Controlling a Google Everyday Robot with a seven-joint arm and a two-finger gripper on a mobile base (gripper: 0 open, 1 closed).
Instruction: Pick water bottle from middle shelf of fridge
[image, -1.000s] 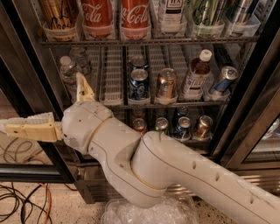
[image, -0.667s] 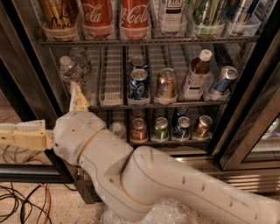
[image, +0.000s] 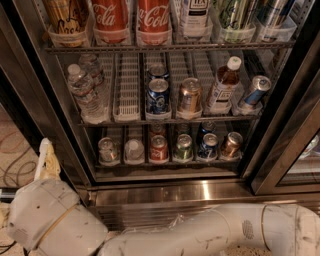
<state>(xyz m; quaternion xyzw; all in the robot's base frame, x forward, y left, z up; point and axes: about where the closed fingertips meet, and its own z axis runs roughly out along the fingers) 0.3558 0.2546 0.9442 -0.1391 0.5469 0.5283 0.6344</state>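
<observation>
Right now the gripper (image: 46, 161) sits low at the bottom left, outside the fridge (image: 200, 194) and well below the middle shelf (image: 128, 95), apart from every drink; it is released. Water bottle (image: 84, 94) stands upright at the front of that shelf's far-left lane, with a second clear bottle (image: 93, 66) just behind it. Cans (image: 159, 96) and a brown-liquid bottle (image: 223, 85) stand in lanes further right on the same shelf.
</observation>
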